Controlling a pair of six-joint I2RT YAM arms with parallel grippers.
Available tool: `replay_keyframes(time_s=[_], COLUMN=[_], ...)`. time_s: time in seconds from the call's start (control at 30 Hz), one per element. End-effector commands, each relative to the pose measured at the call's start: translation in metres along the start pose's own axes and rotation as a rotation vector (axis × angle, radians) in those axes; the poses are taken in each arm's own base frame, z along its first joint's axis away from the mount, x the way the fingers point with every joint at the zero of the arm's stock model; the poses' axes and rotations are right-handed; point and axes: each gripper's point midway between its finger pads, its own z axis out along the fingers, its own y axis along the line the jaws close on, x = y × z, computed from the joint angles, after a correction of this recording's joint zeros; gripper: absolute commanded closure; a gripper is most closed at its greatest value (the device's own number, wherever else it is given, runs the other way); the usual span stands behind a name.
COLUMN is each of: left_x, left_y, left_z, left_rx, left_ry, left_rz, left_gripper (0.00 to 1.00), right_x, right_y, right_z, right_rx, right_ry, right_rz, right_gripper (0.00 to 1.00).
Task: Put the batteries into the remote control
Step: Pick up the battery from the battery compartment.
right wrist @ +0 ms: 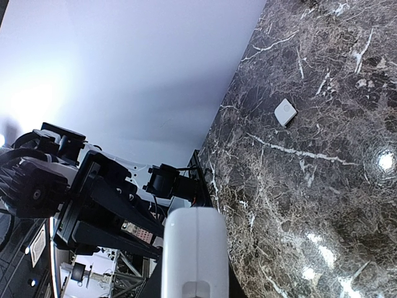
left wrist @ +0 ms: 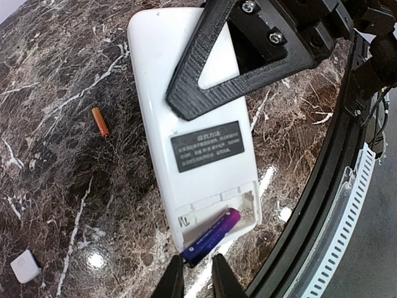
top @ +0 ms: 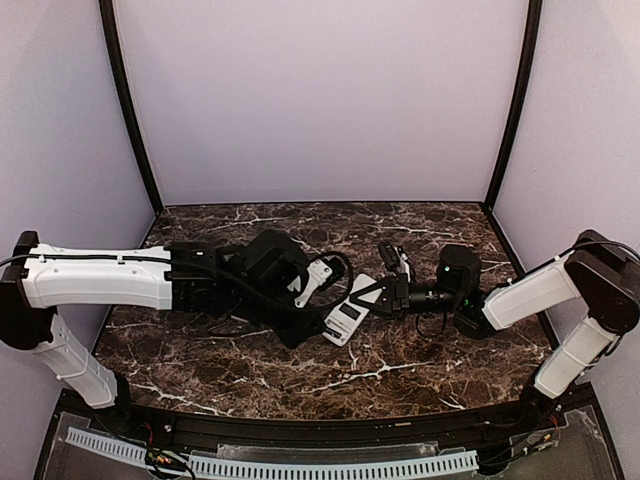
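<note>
Right wrist cam: remote control (right wrist: 192, 245) sits at 6 o'clock, plain white surface toward the lens, small notch at its near end. The right gripper (right wrist: 193, 287) shows only as dark slivers on either side of it, so the grip itself isn't readable here. The marble tabletop (right wrist: 310, 205) fills 1 to 5 o'clock and looks tilted in frame, with glare spots at 3 and 5. A small white square piece (right wrist: 285, 112) lies alone on it at 2 o'clock. The left arm (right wrist: 93, 198), black, is at 8 o'clock, just behind the remote's far end. A pale wall (right wrist: 136, 62) spans 9 to 12.
</note>
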Motion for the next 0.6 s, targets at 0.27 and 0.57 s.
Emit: replay_keyframes(time_s=[0.27, 0.57], left_x=[-0.0004, 0.0022], left_y=[-0.0069, -0.0083], left_z=[0.0024, 0.0062], left_rx=[0.022, 0.028], left_ry=[0.021, 0.039], left_rz=[0.018, 0.028], left_gripper=[0.89, 0.93], right_x=[-0.0048, -0.0049], right_y=[0.0131, 0.0159], right_z=[-0.003, -0.0032], right_rx=[-0.036, -0.049], right_ry=[-0.015, -0.016], right_rz=[-0.043, -0.052], right_gripper=[1.0, 1.0])
